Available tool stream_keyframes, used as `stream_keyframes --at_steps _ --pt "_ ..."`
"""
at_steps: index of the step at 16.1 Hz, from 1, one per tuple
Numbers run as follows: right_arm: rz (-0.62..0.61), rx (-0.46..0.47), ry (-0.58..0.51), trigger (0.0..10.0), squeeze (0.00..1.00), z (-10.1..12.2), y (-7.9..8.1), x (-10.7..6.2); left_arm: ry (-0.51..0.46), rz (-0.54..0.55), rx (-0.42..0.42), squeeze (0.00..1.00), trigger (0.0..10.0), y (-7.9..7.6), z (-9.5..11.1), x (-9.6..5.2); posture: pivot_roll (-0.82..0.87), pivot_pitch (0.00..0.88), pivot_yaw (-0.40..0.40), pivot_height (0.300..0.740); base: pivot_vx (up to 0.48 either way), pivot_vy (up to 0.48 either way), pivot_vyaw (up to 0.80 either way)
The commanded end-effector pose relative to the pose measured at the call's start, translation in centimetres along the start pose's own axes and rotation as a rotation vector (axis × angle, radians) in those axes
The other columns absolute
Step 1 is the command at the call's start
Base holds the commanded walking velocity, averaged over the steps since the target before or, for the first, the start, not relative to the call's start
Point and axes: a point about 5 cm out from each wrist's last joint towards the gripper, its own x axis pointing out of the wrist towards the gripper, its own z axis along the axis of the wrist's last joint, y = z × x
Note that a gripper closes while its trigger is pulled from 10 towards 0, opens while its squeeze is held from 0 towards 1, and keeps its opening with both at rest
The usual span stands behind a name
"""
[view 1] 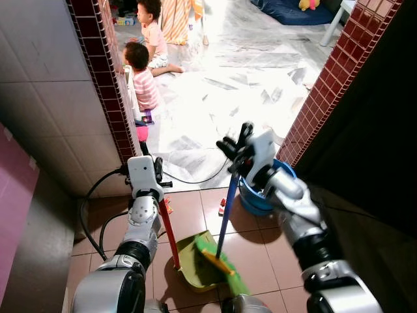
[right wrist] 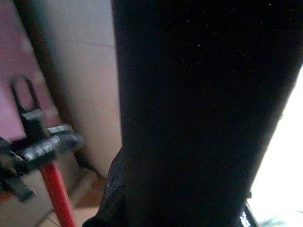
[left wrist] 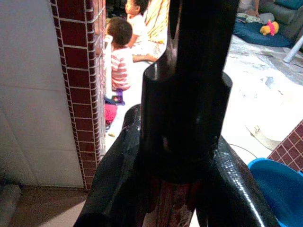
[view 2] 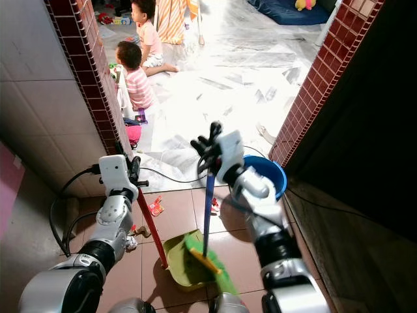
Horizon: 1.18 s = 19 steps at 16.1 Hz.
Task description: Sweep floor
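Observation:
My left gripper [view 1: 158, 171] is shut on the top of the dustpan's red handle [view 1: 171, 236]. The handle runs down to the green dustpan [view 1: 195, 268], which rests on the brown tiles. In the left wrist view the fingers [left wrist: 113, 179] clamp the handle's black cap above the red shaft [left wrist: 173, 208]. My right gripper [view 1: 236, 151] is shut on the top of the broom's blue handle [view 1: 226, 215]. The green broom head [view 1: 225, 266] sits at the dustpan's mouth. A small red scrap [view 2: 155, 207] lies on the tiles near the threshold. The right wrist view is mostly dark handle, with the red handle [right wrist: 57, 194] beside it.
A blue bucket [view 1: 257, 199] stands right of the broom by the red brick wall [view 1: 332, 78]. Another brick pillar [view 1: 107, 72] stands on the left. A black cable [view 1: 189, 179] crosses the threshold. Two children [view 1: 142, 77] sit on the bright marble floor beyond, by the left pillar.

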Motion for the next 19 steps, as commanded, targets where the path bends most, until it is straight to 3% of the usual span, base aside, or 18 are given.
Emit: stream_keyframes --at_steps 1,3,5,8,11,13,14,19 --pt "0.08 0.065 -0.062 10.0 0.0 1.6 0.5 0.6 0.026 -0.011 -0.003 0.0 10.0 -0.6 0.0 0.2 -0.12 0.0 -0.04 0.74 0.0 0.0 0.0" --pt "0.178 0.068 -0.081 10.0 0.0 3.2 0.8 0.6 0.006 -0.035 -0.006 0.0 10.0 -0.3 0.4 0.4 -0.12 0.0 -0.038 0.74 0.0 0.0 0.0" --pt "0.193 -0.026 -0.066 10.0 0.0 3.6 0.4 0.3 -0.008 -0.024 -0.002 0.0 10.0 0.3 0.8 0.6 -0.12 0.0 -0.034 0.74 0.0 0.0 0.0" --pt "-0.03 -0.194 -0.105 10.0 0.0 4.3 -2.3 -0.3 -0.066 -0.017 0.01 0.0 10.0 0.9 2.0 1.0 -0.12 0.0 -0.032 0.74 0.0 0.0 0.0" --pt "-0.337 -0.225 -0.147 10.0 0.0 4.1 -4.8 -2.2 -0.122 -0.01 -0.002 0.0 10.0 1.7 2.4 0.4 -0.1 0.0 -0.026 0.74 0.0 0.0 0.0" --pt "-0.428 -0.226 -0.135 10.0 0.0 3.0 -5.1 -3.0 -0.149 -0.047 -0.01 0.0 10.0 1.4 2.6 -0.1 -0.08 0.0 -0.016 0.74 0.0 0.0 0.0" --pt "-0.487 -0.213 -0.125 10.0 0.0 1.9 -5.1 -3.4 -0.191 -0.073 0.034 0.0 10.0 1.1 3.1 -0.5 -0.08 0.0 -0.014 0.74 0.0 0.0 0.0" --pt "-0.585 -0.166 -0.07 10.0 0.0 -1.3 -3.8 -4.7 -0.264 -0.179 0.061 0.0 10.0 0.2 5.3 -0.9 -0.07 0.0 0.034 0.74 0.0 0.0 0.0"
